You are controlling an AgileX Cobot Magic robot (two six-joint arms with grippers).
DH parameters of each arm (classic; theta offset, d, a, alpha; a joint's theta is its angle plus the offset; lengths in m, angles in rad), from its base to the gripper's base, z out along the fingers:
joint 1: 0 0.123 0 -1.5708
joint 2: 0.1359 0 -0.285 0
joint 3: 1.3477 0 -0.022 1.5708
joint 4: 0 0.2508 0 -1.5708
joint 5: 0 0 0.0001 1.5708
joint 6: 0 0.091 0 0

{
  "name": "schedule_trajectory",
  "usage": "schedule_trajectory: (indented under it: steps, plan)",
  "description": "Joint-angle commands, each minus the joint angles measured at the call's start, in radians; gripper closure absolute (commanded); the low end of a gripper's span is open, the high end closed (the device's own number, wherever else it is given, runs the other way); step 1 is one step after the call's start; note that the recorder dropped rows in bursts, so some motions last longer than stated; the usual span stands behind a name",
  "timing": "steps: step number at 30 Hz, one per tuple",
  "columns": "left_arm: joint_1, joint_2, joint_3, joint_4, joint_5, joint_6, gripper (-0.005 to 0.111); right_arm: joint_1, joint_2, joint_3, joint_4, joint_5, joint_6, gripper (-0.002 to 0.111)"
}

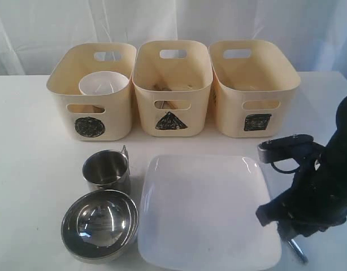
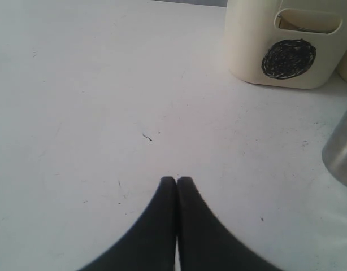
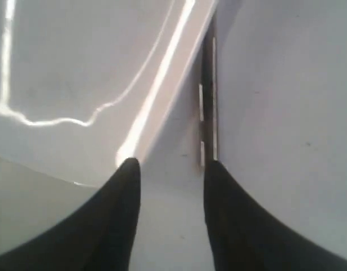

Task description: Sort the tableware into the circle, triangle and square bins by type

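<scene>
Worktop (image 1: 26,169): white, it is carrying everything and stretching out under both hands.
Bins: three cream bins are standing in a row on the far side of the right hand (image 3: 170,166). The square bin (image 1: 230,116) is sitting nearest to it, the triangle bin (image 1: 193,116) in the middle, and the circle bin (image 1: 114,113) farthest off.
Large white square plate (image 1: 202,209): it is lying flat on the worktop, directly under and to the left of the right hand. Its raised rim is running up to the left fingertip.
Right hand: it is pointing down at the plate's right edge. Its fingers are standing apart and are gripping nothing.
Steel bowl (image 1: 100,223): it is sitting upright, well to the left of the right hand, past the plate.
Steel mug (image 1: 107,169): it is standing upright just behind the steel bowl, near the left hand (image 2: 177,179) and off to one side of it.
Small white bowl (image 1: 103,83): it is resting inside the circle bin, ahead of the left hand.
Left hand: its fingers are pressing together with nothing between them, over bare worktop.
Steel cutlery (image 3: 207,101): one thin piece is lying on the worktop just beside the plate's edge. Its near end is meeting the right hand's right fingertip.
Wooden chopsticks (image 1: 161,87): brownish lengths are showing inside the triangle bin, too small to tell more.
</scene>
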Motion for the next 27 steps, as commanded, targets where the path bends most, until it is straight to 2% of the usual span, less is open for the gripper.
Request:
schedule_trajectory:
  steps: [1, 7, 13, 18, 23, 27]
  plan:
    - [-0.001, -0.005, 0.004, -0.003, -0.004, 0.001, 0.107, -0.05, 0.001, 0.003, 0.176, -0.08, 0.012, 0.072]
    - [-0.001, -0.005, 0.004, -0.003, -0.004, 0.001, 0.107, -0.053, 0.001, 0.022, 0.179, -0.088, 0.012, 0.072]
    - [-0.001, -0.005, 0.004, -0.003, -0.004, 0.001, 0.107, -0.053, 0.001, 0.148, 0.189, -0.215, 0.014, 0.072]
    - [-0.001, -0.005, 0.004, -0.003, -0.004, 0.001, 0.107, -0.053, 0.001, 0.225, 0.275, -0.336, -0.007, 0.072]
    - [-0.001, -0.005, 0.004, -0.003, -0.004, 0.001, 0.107, -0.053, 0.001, 0.264, 0.407, -0.377, -0.116, 0.073]
    - [-0.001, -0.005, 0.004, -0.003, -0.004, 0.001, 0.107, -0.053, 0.001, 0.275, 0.444, -0.427, -0.121, 0.073]
